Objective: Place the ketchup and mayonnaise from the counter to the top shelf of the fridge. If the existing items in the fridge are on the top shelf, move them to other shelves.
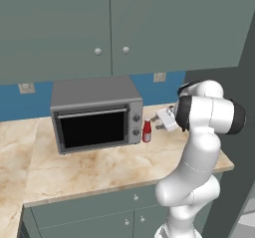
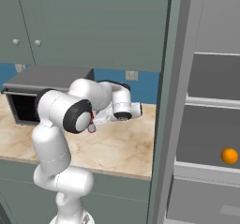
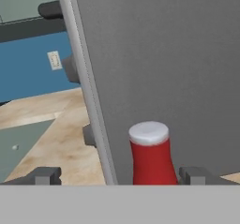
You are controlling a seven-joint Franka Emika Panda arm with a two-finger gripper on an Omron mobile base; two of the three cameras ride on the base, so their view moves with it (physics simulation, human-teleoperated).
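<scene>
The ketchup, a slim red bottle with a white cap, stands on the beige counter just right of the toaster oven. My gripper hovers close to the bottle's right, pointing at it. In the hand view the ketchup stands upright between my open fingertips, nearer the right one, and the gripper holds nothing. The mayonnaise is out of view. The fridge stands open at the right with white-rimmed shelves. A bright orange fruit rests on the lowest shelf in sight.
A grey toaster oven sits on the counter against the blue wall, and its side rises right behind the bottle. Grey-green wall cabinets hang above. The fridge's side panel borders the counter's right end.
</scene>
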